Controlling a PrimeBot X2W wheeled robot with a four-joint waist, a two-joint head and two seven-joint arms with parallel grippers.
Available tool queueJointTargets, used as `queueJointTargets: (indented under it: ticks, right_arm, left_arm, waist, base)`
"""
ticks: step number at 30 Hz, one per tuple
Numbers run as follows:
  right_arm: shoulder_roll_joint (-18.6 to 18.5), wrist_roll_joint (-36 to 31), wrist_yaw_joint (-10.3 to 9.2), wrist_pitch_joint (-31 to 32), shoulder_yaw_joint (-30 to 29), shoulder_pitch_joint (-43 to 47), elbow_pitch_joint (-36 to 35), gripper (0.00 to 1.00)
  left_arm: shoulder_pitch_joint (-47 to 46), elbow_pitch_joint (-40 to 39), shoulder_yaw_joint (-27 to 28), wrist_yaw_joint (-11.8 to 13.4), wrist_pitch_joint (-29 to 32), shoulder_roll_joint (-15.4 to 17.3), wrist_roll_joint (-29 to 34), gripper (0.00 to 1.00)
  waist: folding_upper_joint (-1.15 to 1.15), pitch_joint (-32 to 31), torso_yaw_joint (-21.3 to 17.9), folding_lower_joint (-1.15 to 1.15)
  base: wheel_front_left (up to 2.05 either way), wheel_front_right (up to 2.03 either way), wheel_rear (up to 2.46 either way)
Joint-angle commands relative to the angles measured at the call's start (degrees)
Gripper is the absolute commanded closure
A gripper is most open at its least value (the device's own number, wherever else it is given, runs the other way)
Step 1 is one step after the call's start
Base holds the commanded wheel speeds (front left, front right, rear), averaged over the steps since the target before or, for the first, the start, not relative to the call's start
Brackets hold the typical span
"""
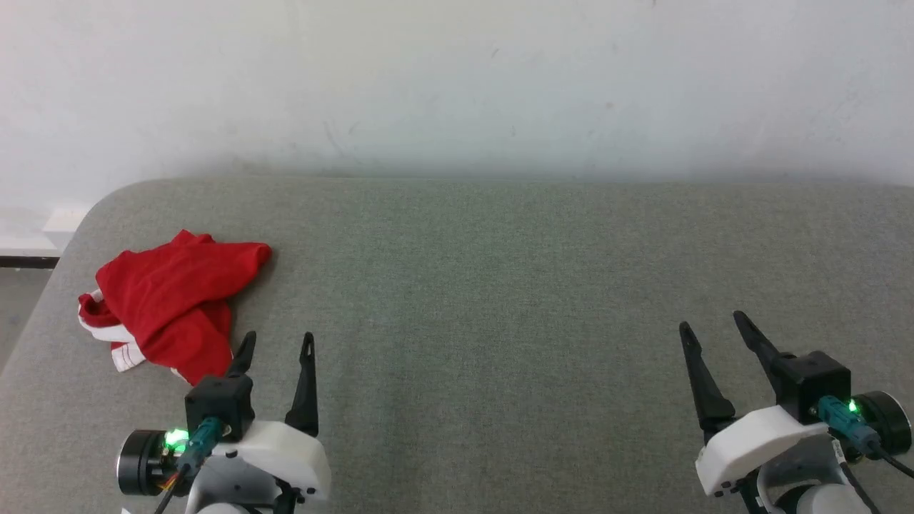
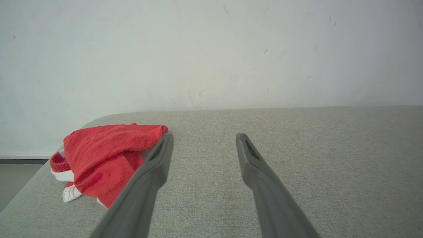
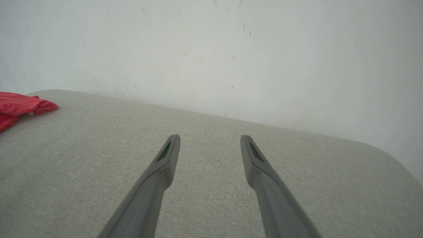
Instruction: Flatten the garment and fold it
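Across the lower part of the head view, pad (image 1: pixel 500 271): grey woven surface with rounded corners, set against a scuffed white wall (image 1: pixel 457 86).
Garment (image 1: pixel 175 303): bright red shorts, crumpled in a heap at about 9 o'clock on the pad, near its left edge; white trim showing at the heap's 8 o'clock side; neither flattened nor folded.
Left gripper (image 1: pixel 279 335): at 7 o'clock in the head view, fingers spread wide, holding nothing; outer finger just beside the heap's near corner, contact impossible to tell.
Left wrist view: garment (image 2: pixel 105 155) at 9 o'clock; left gripper (image 2: pixel 204 136) with bare pad between its two fingers, one finger crossing in front of the red cloth's right edge.
Right gripper (image 1: pixel 712 320): at 4 o'clock in the head view, fingers spread wide, empty, over bare pad, well apart from the garment.
Right wrist view: right gripper (image 3: pixel 210 136) parted wide over bare pad; garment (image 3: pixel 19 105) as a red corner at the 9 o'clock edge.
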Motion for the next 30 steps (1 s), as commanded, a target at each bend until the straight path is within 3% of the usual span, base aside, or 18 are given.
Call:
queueJointTargets:
  ticks: [1, 16, 30]
  right_arm:
    - [0.01, 0.55, -0.01, -0.61, -0.30, 0.04, 0.16, 0.00]
    - [0.05, 0.95, -0.02, -2.28, -0.84, 0.70, 0.94, 0.00]
    - [0.08, 2.04, -0.03, -3.95, -0.36, 1.49, 1.02, 0.00]
  left_arm:
    - [0.18, 0.01, -0.19, 0.33, -0.64, -0.01, -0.30, 0.00]
    - [1.27, 0.19, -0.53, 0.79, -2.32, -0.05, -1.14, 0.00]
    - [2.60, -0.25, -0.44, 1.08, -3.99, -0.08, -1.39, 0.00]
  waist:
    - [0.00, -0.02, 0.01, 0.00]
    - [0.00, -0.84, 1.00, 0.00]
    - [0.00, -1.69, 5.28, 0.00]
  base:
    - [0.00, 0.00, 0.00]
    - [0.00, 0.00, 0.00]
    - [0.00, 0.00, 0.00]
